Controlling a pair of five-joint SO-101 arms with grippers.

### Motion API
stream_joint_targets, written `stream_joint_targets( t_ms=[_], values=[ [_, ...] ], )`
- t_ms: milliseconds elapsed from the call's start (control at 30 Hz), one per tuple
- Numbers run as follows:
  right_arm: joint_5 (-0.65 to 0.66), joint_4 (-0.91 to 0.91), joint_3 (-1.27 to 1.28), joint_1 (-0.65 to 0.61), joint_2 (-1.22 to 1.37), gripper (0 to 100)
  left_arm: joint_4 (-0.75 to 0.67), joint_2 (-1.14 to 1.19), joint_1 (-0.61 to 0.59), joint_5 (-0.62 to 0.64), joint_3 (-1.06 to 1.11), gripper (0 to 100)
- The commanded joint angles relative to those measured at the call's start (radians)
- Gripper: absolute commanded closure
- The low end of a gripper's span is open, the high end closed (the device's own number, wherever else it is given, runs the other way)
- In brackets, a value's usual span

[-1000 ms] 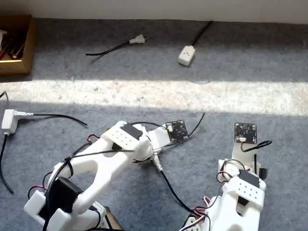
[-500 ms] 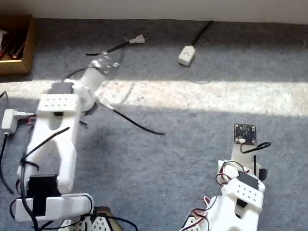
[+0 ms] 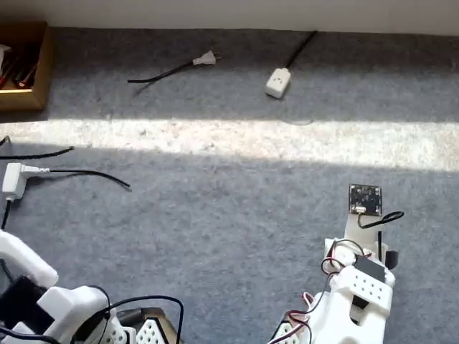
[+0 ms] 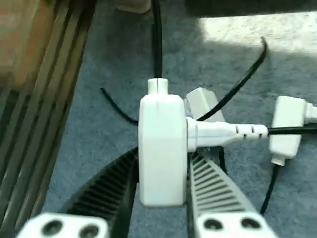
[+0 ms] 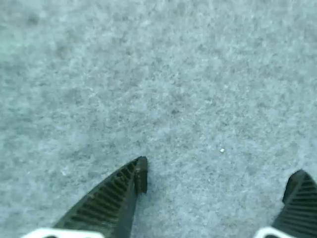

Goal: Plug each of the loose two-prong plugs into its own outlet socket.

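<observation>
A white outlet socket (image 4: 161,148) with a white plug (image 4: 223,131) pushed into its side sits between the fingers of my left gripper (image 4: 162,156), which is shut on it. A second white socket (image 3: 13,179) (image 4: 287,129) lies at the carpet's left edge with a plug and black cord in it. A loose two-prong plug (image 3: 206,59) on a black cord lies at the back. To its right rests a small white socket (image 3: 277,82). My right gripper (image 5: 218,178) is open over bare carpet; its arm (image 3: 358,287) stands at the front right.
A wooden box (image 3: 25,72) stands at the back left. Wooden slats (image 4: 44,99) run beside the held socket. Black cords (image 3: 93,174) trail over the left carpet. A sunlit band (image 3: 287,143) crosses the grey carpet.
The left arm swung from the carpet's middle to the back left, then drew off to the front left corner. The right arm has stayed still.
</observation>
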Motion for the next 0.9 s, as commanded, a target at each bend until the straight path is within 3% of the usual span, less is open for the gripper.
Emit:
stream_joint_targets(
  t_ms=[0,167,333,400,700,867],
  values=[
    [-0.005,-0.012,0.002,0.001,-0.005,58.4,-0.11,-0.004,-0.045,-0.043,0.067,94],
    [-0.005,-0.012,0.005,0.001,-0.005,58.4,-0.164,-0.004,-0.048,-0.074,0.159,89],
    [-0.005,-0.012,0.005,0.001,-0.005,58.4,-0.173,-0.007,-0.047,-0.077,0.166,68],
    [-0.005,-0.012,0.005,0.001,-0.007,58.4,-0.173,-0.008,-0.048,-0.077,0.16,64],
    [-0.005,-0.012,0.005,0.001,-0.007,58.4,-0.176,-0.015,-0.027,-0.074,0.168,64],
    [-0.005,-0.012,0.005,0.001,-0.007,58.4,-0.176,-0.015,0.111,-0.074,0.159,64]
  ],
)
